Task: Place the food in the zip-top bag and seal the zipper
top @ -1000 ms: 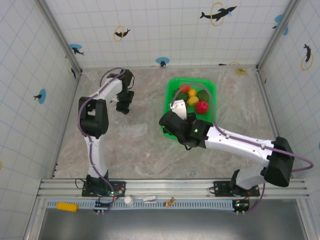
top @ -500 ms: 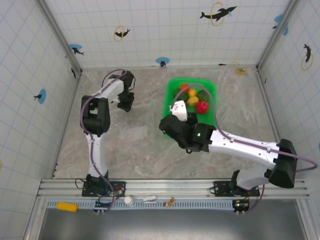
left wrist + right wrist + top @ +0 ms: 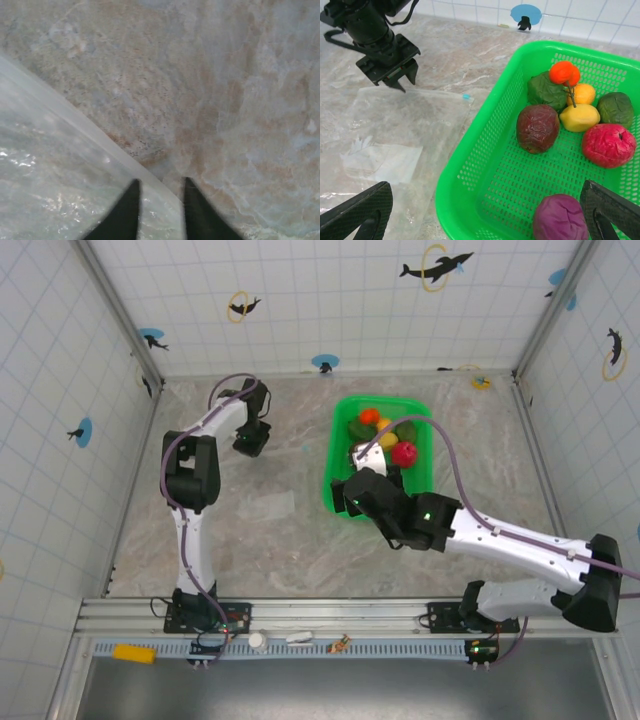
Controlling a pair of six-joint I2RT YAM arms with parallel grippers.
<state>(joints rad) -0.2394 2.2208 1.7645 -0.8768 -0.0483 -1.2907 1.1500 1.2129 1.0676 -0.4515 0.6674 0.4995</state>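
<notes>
The food lies in the green basket point(image 3: 470, 165): a dark maroon piece point(image 3: 537, 128), a magenta one point(image 3: 562, 217), a red one point(image 3: 608, 145), a yellow one point(image 3: 579, 117), orange and dark green ones. The clear zip-top bag point(image 3: 405, 140) lies flat on the table left of the basket. Its zipper point(image 3: 435, 92) runs along the far edge and ends in a teal tab point(image 3: 466, 96). My left gripper point(image 3: 160, 182) points down at the zipper point(image 3: 75, 120), its jaws narrowly apart astride the strip's end. My right gripper point(image 3: 485, 215) stands wide open above the basket's near-left rim, holding nothing.
The basket point(image 3: 343, 440) sits mid-table right of the bag point(image 3: 265, 490), with my left gripper point(image 3: 250, 443) at the bag's far edge. Tiled walls close in the marble table on three sides. A white label shows through the bag point(image 3: 380, 160).
The left jaws have narrowed and the left gripper has shifted slightly toward the far wall. The right arm has drawn back toward the near right along the basket.
</notes>
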